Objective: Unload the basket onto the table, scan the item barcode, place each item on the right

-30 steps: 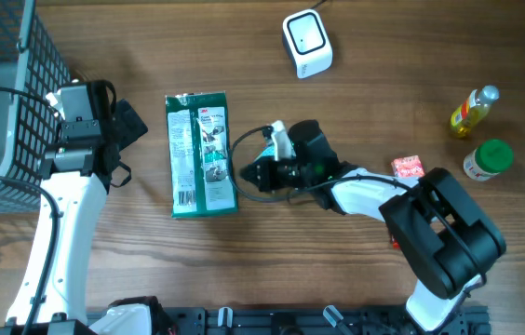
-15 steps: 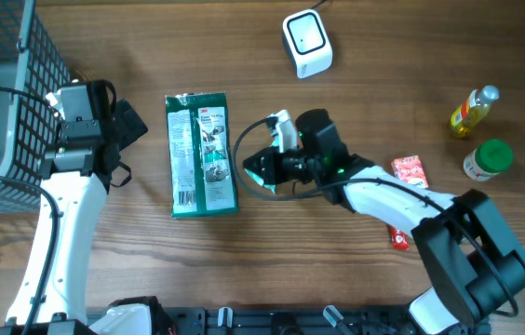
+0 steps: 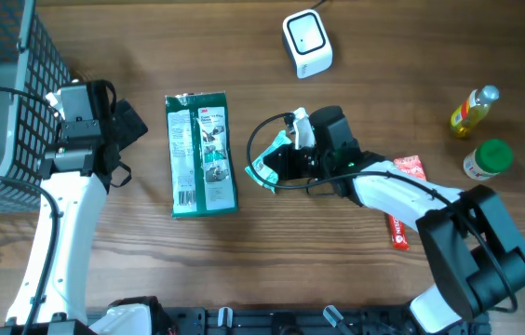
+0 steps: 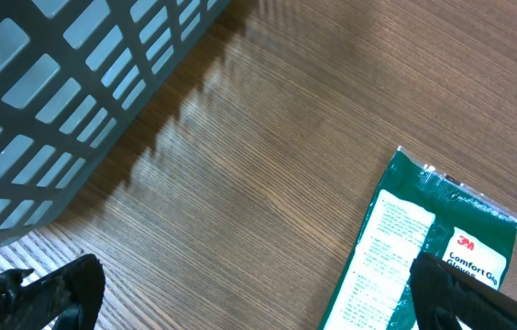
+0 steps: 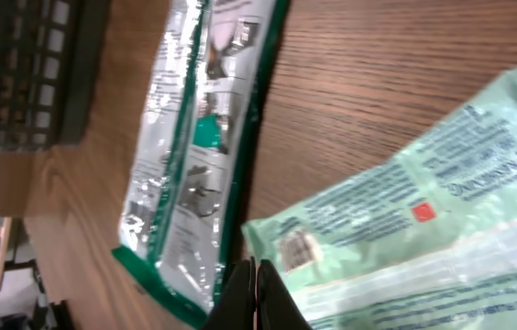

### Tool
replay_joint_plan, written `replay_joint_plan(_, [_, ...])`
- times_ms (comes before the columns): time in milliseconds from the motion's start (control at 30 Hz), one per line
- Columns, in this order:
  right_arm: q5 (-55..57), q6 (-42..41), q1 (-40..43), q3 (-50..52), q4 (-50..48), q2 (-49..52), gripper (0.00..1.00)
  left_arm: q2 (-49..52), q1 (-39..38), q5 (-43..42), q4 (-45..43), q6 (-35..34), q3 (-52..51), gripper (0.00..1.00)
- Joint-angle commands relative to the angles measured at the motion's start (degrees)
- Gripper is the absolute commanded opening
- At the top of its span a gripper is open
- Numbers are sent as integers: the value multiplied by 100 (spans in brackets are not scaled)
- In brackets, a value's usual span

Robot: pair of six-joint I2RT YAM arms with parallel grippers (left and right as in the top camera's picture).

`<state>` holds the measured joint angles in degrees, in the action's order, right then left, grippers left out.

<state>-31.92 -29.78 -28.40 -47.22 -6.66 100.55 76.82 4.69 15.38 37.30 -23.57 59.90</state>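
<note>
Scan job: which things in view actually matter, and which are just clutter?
In the job: pale green packet, pinched in the right tool; white scanner.

Lying about: dark green pack, basket, yellow bottle, green-capped jar, red packet.

A yellow bottle (image 3: 474, 110) stands beside a green-capped jar (image 3: 487, 159), with a red packet (image 3: 411, 168) nearby.

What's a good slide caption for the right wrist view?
Right claw shut on a pale green packet, barcode label facing the camera; dark green package on the wooden table beyond.
</note>
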Motion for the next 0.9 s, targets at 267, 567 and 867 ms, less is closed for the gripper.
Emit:
replay_joint_plan(267, [726,-424,-13,85,807,649,4,-26,35,74,-2,68,48,100])
replay_joint_plan(567, [140,-748,-11,-254,782,212,4,-26,35,74,-2,68,48,100])
replay_joint_plan(867, [-282,-391,-22,-404,417,-483,4,-26,35,76,-2,68,48,100])
